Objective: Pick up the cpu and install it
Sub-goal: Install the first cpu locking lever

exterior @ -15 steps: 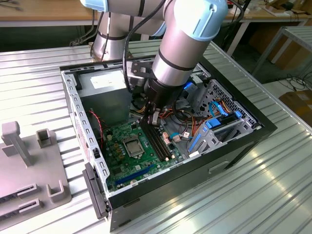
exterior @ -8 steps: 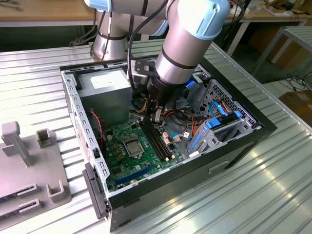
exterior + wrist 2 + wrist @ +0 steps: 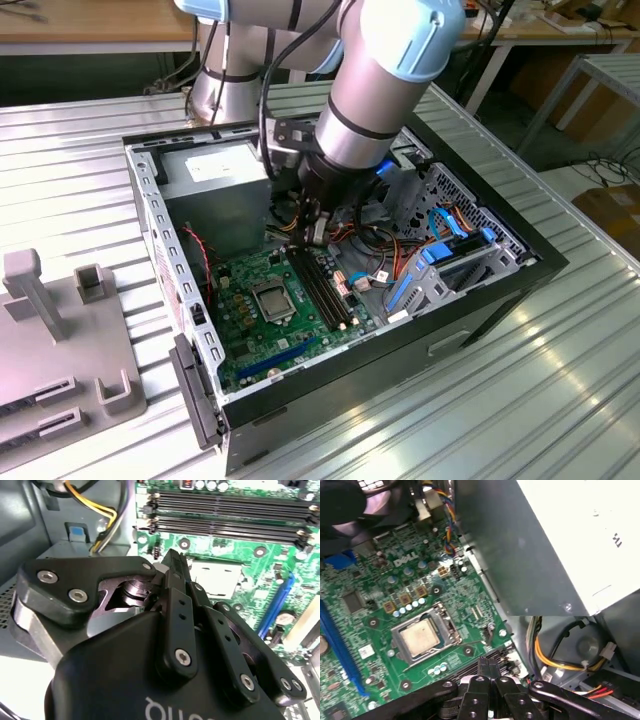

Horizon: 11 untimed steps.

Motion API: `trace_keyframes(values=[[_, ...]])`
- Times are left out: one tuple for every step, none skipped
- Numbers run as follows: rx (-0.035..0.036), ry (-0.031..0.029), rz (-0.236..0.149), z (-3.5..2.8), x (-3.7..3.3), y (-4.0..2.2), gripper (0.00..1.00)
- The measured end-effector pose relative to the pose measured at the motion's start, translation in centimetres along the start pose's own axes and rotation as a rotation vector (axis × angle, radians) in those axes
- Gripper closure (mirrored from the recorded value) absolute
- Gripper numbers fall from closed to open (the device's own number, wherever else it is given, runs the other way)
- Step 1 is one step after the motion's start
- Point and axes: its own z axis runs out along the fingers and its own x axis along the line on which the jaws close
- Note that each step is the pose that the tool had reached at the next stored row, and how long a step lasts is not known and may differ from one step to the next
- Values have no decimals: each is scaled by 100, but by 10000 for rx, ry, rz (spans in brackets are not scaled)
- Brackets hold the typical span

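In the exterior view, the arm reached down into an open computer case [image 3: 520, 262] that lay on a ribbed metal tabletop [image 3: 560, 380]. The gripper [image 3: 318, 232] hung above the green motherboard [image 3: 262, 325], over the end of the memory slots [image 3: 322, 290] nearest the power supply [image 3: 215, 172]. The cpu [image 3: 274, 297] sat in its metal-framed socket on the board, just beside the slots and apart from the gripper. A grey fixture [image 3: 60, 330] stood on the tabletop at the exterior view's left.

In the second wrist view, the gripper [image 3: 174, 562] had its fingers [image 3: 177, 575] pressed together with nothing between them. The cpu [image 3: 215, 580] lay flat in the socket beyond the fingertips, below the memory slots [image 3: 225, 510].

In the first wrist view, the gripper [image 3: 488, 666] again showed its fingers closed against each other, empty, hovering over the slots. The cpu [image 3: 420, 636] rested in the open socket frame [image 3: 451, 630], pale face up, near the gripper but not touching it.
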Motion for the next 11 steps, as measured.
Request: trace_keyframes(values=[[-12, -23, -5, 7, -11, 6, 89], [-30, -55, -16, 20, -27, 12, 89], [-38, -70, -27, 29, -33, 14, 89], [-47, -84, -41, 42, -40, 17, 89], [-56, -93, -65, 58, -49, 20, 89], [-61, -98, -79, 67, -54, 22, 89], [-65, -102, -96, 77, -59, 24, 89], [-69, -109, -111, 86, -64, 27, 89], [-74, -116, -127, 95, -70, 29, 89], [-77, -120, -143, 104, -75, 32, 89], [-76, -122, -161, 113, -78, 35, 89]])
